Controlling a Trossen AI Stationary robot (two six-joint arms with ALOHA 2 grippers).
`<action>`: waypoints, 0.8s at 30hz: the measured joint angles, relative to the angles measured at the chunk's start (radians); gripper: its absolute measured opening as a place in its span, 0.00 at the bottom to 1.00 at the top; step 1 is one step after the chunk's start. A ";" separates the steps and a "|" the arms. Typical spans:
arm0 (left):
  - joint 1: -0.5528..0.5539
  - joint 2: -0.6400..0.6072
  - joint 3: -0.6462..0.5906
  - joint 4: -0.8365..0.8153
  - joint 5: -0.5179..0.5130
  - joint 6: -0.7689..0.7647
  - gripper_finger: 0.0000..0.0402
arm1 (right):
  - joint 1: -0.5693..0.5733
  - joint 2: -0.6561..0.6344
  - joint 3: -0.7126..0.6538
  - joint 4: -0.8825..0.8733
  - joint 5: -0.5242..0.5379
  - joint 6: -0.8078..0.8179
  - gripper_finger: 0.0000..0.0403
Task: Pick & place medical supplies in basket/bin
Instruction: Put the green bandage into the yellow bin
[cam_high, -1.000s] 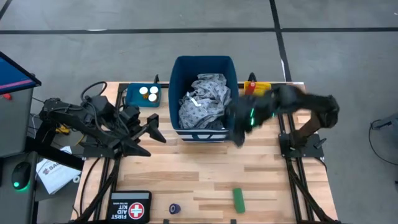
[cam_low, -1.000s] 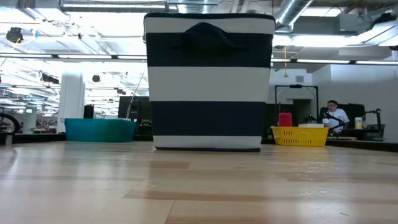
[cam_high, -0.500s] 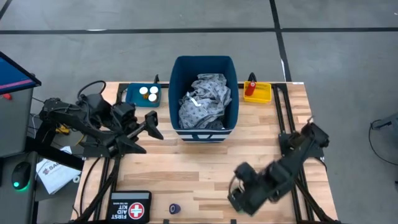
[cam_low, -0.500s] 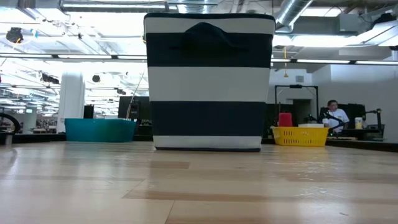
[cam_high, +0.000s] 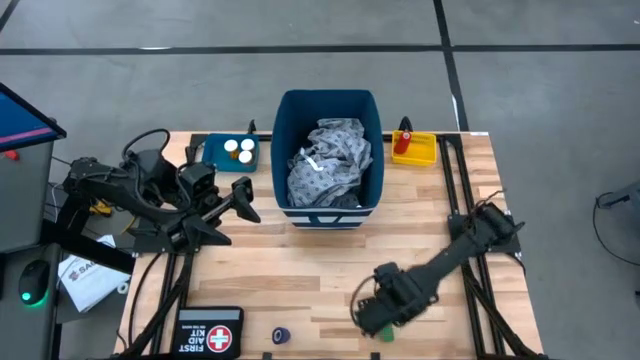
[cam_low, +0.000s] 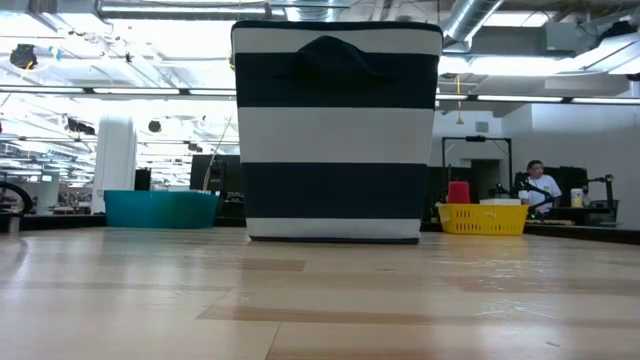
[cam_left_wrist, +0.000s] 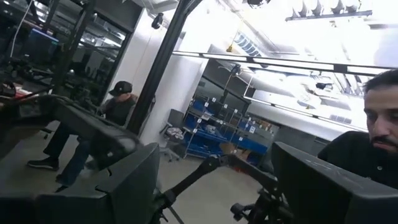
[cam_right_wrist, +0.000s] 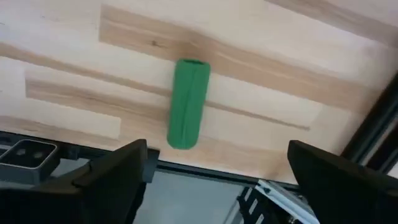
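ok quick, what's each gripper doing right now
Left gripper: open, empty, beside the blue bin.
Right gripper: open, empty, above the green cylinder.

From overhead, my right gripper (cam_high: 378, 318) covers nearly all of the green cylinder (cam_high: 384, 331) at the wooden table's (cam_high: 300, 270) near edge. The black flat first-aid pouch (cam_high: 209, 338) is cut off by the frame's bottom. The small dark blue roll (cam_high: 281, 336) is plainly visible.

floor (cam_high: 150, 70): grey concrete | ceiling: exposed ducts (cam_low: 500, 15) – bright strip lights | blue shelving (cam_left_wrist: 205, 134)
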 joint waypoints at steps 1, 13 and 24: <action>0.000 0.000 0.000 0.001 0.000 -0.001 0.75 | -0.017 -0.015 -0.033 0.030 -0.008 -0.022 0.96; -0.089 0.001 0.000 0.002 -0.018 0.023 0.75 | -0.188 -0.213 -0.471 0.399 -0.308 -0.282 0.96; -0.105 0.019 0.001 0.012 -0.034 0.059 0.75 | -0.274 -0.242 -0.750 0.737 -0.596 -0.334 0.93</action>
